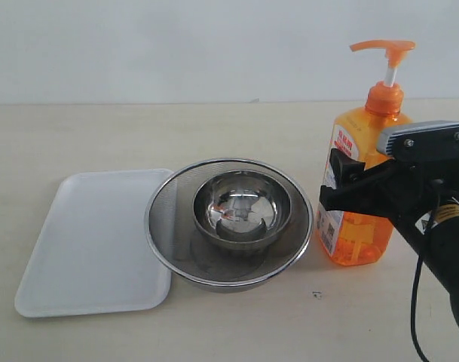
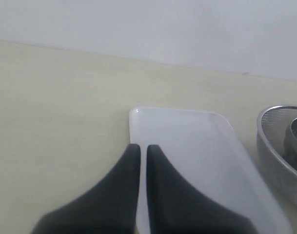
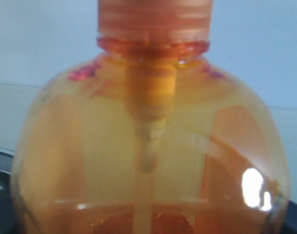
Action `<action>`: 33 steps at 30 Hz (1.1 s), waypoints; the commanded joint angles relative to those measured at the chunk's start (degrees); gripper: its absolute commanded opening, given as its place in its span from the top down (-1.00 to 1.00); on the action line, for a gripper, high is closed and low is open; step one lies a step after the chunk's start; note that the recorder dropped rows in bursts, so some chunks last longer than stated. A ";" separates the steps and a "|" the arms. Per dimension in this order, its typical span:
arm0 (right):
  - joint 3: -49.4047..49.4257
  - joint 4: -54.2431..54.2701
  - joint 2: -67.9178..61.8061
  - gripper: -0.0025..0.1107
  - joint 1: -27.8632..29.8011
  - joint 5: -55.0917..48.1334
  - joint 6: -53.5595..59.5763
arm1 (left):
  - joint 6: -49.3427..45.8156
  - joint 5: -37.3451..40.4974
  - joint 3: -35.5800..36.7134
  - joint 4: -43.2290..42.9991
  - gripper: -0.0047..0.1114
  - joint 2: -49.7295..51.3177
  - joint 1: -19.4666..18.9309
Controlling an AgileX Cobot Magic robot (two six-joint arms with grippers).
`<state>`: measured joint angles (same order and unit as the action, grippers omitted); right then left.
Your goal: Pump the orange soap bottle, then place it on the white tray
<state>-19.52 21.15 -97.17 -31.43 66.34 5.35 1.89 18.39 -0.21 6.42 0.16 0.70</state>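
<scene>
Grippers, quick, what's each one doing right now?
Left gripper: shut, holding nothing.
Right gripper: closed on the orange soap bottle.

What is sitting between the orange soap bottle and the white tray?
A mesh strainer with a smaller shiny bowl inside; the exterior view shows it between the soap bottle and the tray.

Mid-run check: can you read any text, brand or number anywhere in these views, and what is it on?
Nothing can be quoted.
Label on the soap bottle: red print on white, too small and blurred to read.
Sticker on the right arm: dark mark, too small to read.
Wrist views: no text.
</scene>
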 commanded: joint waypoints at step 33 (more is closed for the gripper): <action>-0.65 -1.01 0.39 0.07 -0.08 -4.90 -5.35 | -0.09 -0.23 0.21 0.46 0.84 -0.16 -0.07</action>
<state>-20.02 20.23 -97.09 -31.43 62.70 0.96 1.89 18.39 -0.21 6.42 0.16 0.70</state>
